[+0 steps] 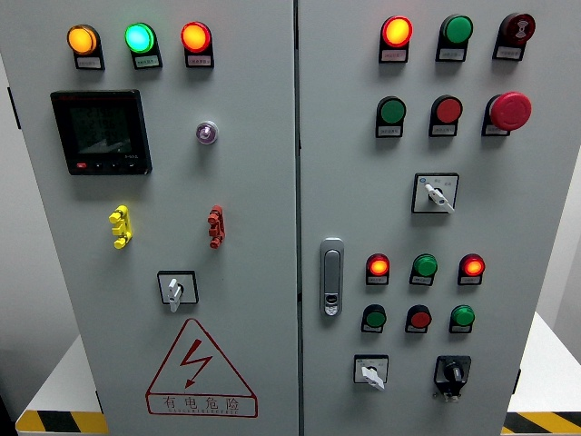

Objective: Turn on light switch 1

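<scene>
no robot hand shows, so we cannot tell its state or place the panel (pixel 182 54) switches (pixel 175 291) relative to it.

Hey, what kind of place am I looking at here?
Probably an industrial or training setting: this is the front of an electrical control cabinet. It has lit indicator lamps, rotary switches, a red emergency stop button, and a high-voltage warning triangle. No robot hands are in view.
</scene>
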